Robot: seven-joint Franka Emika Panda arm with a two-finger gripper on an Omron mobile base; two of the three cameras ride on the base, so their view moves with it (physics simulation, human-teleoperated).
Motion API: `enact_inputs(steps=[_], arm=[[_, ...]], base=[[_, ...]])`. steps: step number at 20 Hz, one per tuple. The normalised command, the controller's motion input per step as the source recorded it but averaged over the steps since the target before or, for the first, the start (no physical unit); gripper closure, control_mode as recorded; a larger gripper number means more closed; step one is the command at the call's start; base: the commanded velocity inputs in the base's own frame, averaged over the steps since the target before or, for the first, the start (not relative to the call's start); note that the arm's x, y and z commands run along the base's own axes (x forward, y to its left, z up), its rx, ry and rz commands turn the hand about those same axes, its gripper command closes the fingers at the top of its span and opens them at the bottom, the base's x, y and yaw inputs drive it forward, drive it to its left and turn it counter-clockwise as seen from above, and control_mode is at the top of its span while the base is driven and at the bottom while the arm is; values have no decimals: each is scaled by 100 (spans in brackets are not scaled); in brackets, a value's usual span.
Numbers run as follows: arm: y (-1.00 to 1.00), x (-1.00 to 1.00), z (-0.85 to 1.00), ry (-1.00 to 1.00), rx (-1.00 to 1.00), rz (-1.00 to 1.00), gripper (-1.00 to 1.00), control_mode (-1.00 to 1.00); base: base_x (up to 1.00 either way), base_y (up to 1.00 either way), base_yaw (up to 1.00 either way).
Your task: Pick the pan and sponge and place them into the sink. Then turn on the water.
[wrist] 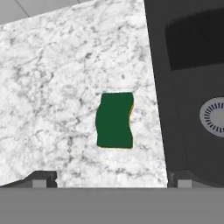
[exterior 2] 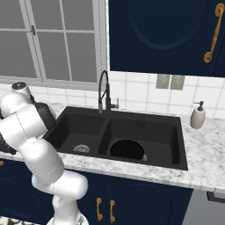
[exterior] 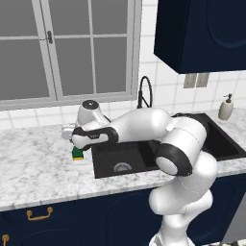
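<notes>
While over sponge (wrist: 114, 120), end effector (wrist: 111, 179) open

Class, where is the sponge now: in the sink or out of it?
Out. The sponge lies flat on the marble counter, just beside the sink rim, below the open gripper's fingertips.
</notes>
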Motion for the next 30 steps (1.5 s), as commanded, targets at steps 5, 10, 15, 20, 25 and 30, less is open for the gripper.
enact_inputs(steps=[5, 10, 15, 20, 25, 30], arm=[[2, 25, -20, 9, -1, 0, -100, -100], [11, 18, -23, 1, -2, 0, -100, -100], [17, 7, -23, 0, -4, 0, -100, -100], [0, 11, -25, 0, 0, 0, -100, -100], [0, 11, -29, 0, 0, 0, -100, -100], [4, 14, -28, 1, -2, 0, -100, -100]], base=[[0, 0, 0], [0, 0, 0], [0, 0, 0], [0, 0, 0], [0, 0, 0], [0, 0, 0]])
